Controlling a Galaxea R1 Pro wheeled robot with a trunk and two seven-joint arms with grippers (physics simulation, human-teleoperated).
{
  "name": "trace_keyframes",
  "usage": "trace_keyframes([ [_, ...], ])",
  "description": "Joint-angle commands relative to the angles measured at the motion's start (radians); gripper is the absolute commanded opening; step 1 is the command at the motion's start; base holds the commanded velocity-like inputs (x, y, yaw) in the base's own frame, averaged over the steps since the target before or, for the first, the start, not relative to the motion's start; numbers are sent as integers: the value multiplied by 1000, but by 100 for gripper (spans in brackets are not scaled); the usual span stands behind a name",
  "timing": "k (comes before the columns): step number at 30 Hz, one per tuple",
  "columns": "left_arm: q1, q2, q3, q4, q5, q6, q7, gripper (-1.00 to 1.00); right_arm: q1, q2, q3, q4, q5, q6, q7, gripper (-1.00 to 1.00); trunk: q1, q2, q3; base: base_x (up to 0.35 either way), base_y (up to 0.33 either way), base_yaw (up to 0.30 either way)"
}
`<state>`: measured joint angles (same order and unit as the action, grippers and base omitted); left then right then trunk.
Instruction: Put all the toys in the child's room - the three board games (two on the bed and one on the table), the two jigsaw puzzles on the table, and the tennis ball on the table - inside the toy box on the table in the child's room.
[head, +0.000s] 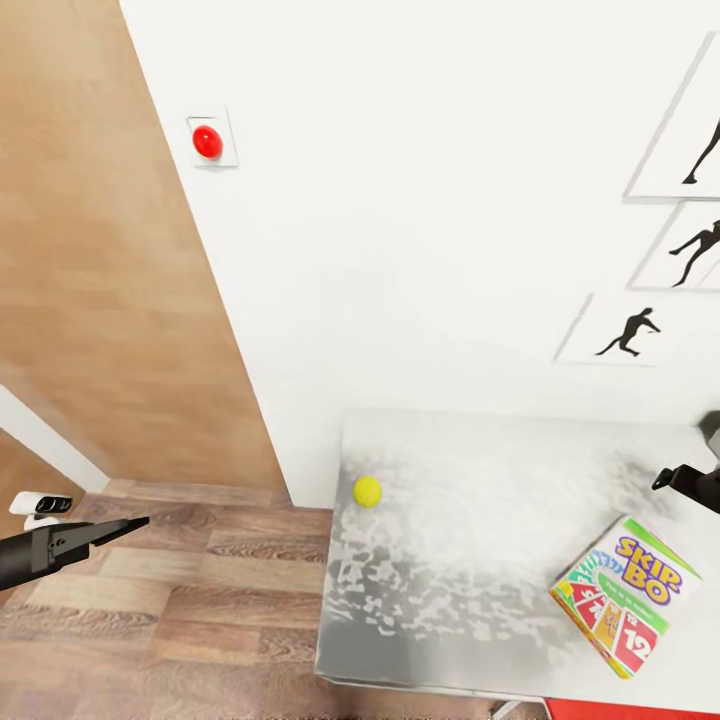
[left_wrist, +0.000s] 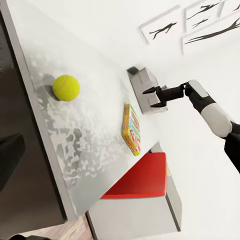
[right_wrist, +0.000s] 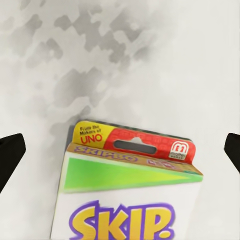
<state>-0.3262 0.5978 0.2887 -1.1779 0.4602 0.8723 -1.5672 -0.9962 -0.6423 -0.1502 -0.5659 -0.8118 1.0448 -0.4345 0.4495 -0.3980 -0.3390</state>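
Observation:
The tennis ball (head: 367, 491), small and yellow-green, rests near the left edge of the pale grey table (head: 470, 560). The Skip-Bo board game (head: 625, 593) lies flat at the table's right front. My right gripper (head: 682, 479) hovers open just above and beyond that box with nothing between its fingers. The right wrist view looks down on the box (right_wrist: 135, 185) between its spread fingertips (right_wrist: 11, 156). My left gripper (head: 125, 527) hangs over the floor left of the table, open and empty. The left wrist view shows the ball (left_wrist: 66, 87), the box (left_wrist: 131, 129) and the right gripper (left_wrist: 152, 97).
A light grey bin (left_wrist: 144, 82) stands on the table behind the right gripper. A red-topped lower unit (left_wrist: 142, 177) adjoins the table's front. White wall with silhouette posters (head: 630, 332) and a red button (head: 207, 141) backs the table. Wood-plank floor (head: 190, 600) lies to its left.

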Motion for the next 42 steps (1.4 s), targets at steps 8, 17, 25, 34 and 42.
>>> trace_keyframes([
  [8,-1,0,0,0,0,11,-4,100,-1,1,-2,0,-10,2,-11,100,1,-2,-15,0,0,0],
  [17,-1,0,0,0,0,10,-4,100,-1,1,-2,1,-11,2,-10,100,1,-2,-30,0,0,0],
  [25,-1,0,0,0,0,10,-4,100,-1,1,-2,2,-12,2,-10,100,1,-2,-43,0,0,0],
  [34,-1,0,0,0,0,10,-4,100,-1,1,-3,2,-12,2,-10,100,1,-2,-58,0,0,0],
  [42,-1,0,0,0,0,10,-4,100,-1,1,-3,2,-12,2,-10,100,1,-2,-71,0,0,0],
])
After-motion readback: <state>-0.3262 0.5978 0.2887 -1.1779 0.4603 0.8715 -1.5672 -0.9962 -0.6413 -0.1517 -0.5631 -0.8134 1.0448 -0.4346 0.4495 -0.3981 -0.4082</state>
